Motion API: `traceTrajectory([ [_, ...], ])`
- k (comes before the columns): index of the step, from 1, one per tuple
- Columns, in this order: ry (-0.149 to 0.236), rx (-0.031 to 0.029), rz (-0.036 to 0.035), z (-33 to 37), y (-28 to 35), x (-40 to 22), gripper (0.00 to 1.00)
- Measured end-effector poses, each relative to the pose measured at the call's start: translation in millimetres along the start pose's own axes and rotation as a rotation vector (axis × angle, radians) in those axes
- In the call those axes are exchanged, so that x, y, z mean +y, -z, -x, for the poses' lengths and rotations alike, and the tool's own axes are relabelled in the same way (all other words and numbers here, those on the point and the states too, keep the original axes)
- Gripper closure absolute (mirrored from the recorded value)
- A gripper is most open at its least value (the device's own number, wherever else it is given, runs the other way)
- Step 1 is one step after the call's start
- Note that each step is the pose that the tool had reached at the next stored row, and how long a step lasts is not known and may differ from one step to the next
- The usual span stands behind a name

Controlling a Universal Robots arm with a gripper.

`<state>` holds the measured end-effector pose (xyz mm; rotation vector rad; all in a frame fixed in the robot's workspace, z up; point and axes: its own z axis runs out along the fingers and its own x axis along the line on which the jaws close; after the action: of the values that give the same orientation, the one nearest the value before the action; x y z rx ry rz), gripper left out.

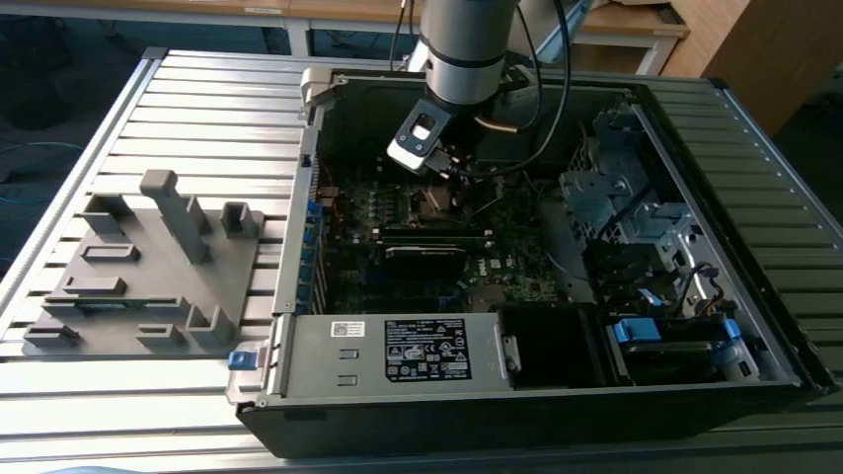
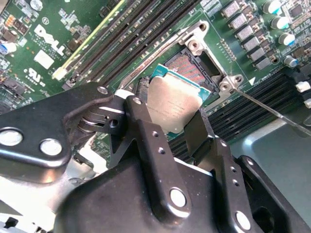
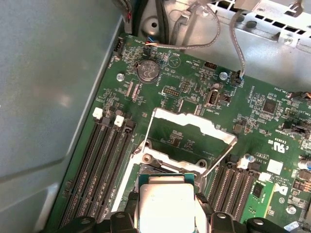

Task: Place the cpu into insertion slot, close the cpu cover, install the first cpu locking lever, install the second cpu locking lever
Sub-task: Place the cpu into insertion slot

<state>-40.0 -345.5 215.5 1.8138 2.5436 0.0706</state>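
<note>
Holding the flat silver-grey square cpu [image 2: 172,104] clamped between my black fingers [image 2: 146,141], over the silver-rimmed insertion slot [image 2: 194,68]. Metal-frame cpu cover [image 3: 194,124] stands open.

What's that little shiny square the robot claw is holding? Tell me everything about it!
The cpu is a small flat square chip with a dull silver metal top and a thin green edge. The gripper pinches two opposite sides between black fingers. It sits slightly tilted over the open insertion slot, covering part of it; whether it touches the slot is unclear.
</note>
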Motion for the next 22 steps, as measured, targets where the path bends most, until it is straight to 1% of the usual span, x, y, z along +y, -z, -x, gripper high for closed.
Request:
traceTrajectory([
  [16, -0.008, -0.0005, 0.0, 0.0, 0.0, 0.0, 0.46],
  [18, -0.029, -0.0013, 0.0003, -0.1, -0.3, 0.0, 0.46],
  [22, -0.098, -0.0045, 0.0012, 0.0, -1.0, 0.0, 0.46],
])
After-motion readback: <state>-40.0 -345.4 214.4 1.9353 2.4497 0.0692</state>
